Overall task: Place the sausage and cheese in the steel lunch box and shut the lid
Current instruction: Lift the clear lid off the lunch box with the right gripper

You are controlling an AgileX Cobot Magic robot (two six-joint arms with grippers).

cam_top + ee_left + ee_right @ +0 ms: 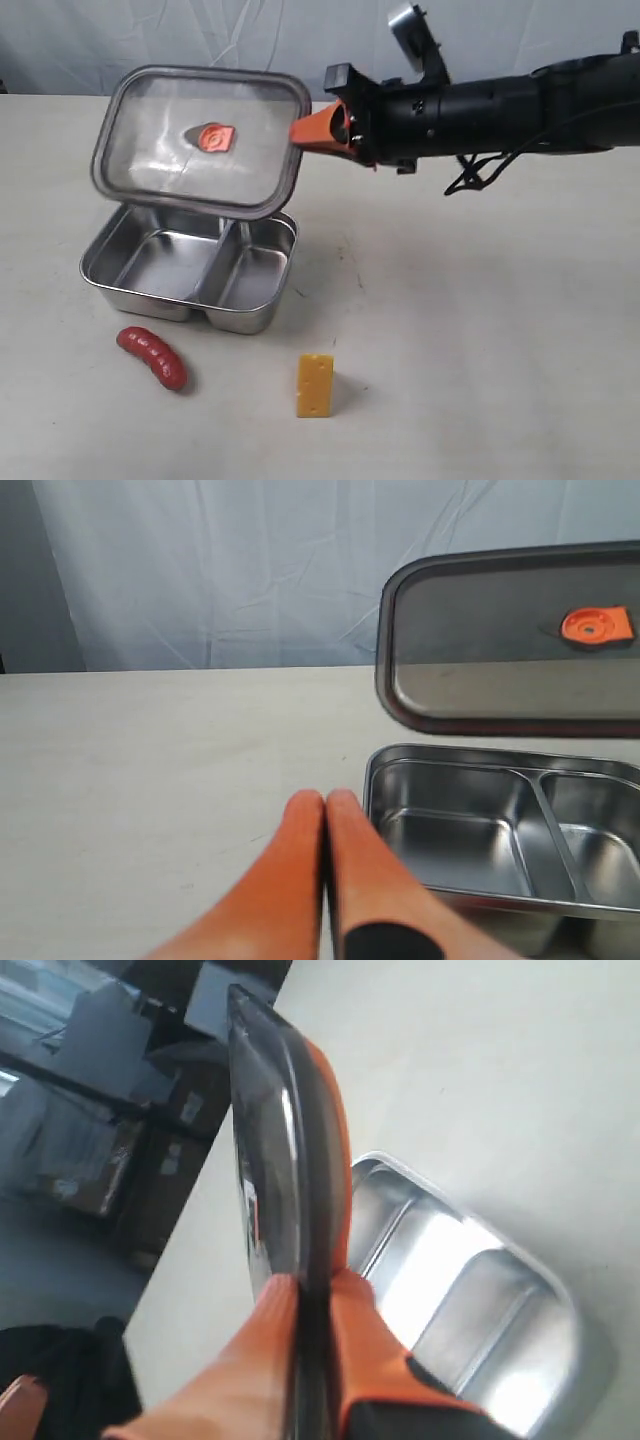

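Observation:
My right gripper [303, 130] is shut on the right edge of the lid [200, 140], holding it tilted in the air above the open steel lunch box [150, 262]. Both compartments of the box are empty. The red sausage [152, 357] lies on the table in front of the box's left corner. The cheese [315, 385] stands upright to the sausage's right. In the right wrist view the lid [270, 1140] runs edge-on between the orange fingers [365, 1330]. My left gripper [325, 800] is shut on nothing, high above the table.
The table [480, 330] is a plain cream surface. A pale curtain [200, 30] hangs behind it. The right arm [500, 105] reaches in from the right, above the table.

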